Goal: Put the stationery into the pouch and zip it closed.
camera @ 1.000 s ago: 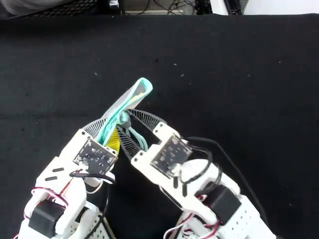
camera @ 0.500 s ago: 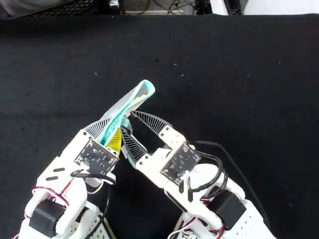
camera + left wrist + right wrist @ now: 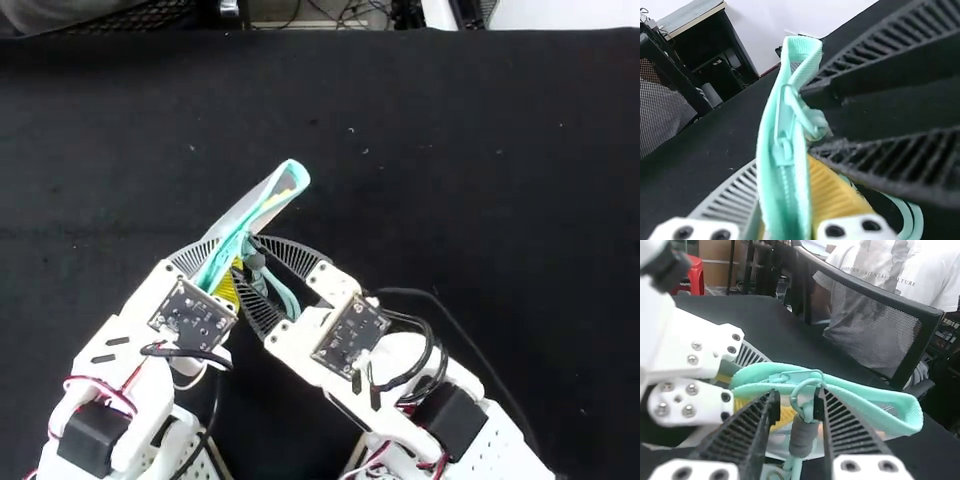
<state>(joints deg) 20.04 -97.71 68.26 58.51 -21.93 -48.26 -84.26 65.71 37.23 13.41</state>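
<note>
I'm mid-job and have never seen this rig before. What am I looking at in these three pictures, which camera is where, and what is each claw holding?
These are two small robot arms side by side at a black table, each ending in a two-fingered gripper. One picture looks down from a fixed camera above. The other two come from cameras on the arms' wrists, so each looks out along its own fingers. The left gripper is clamped on the near end of a mint-green pouch, holding it on edge with the zipper upward. The right gripper has its black ribbed fingers on either side of the zipper pull but is not pinching it. Something yellow shows at the pouch's side; I cannot tell what it is.
</note>
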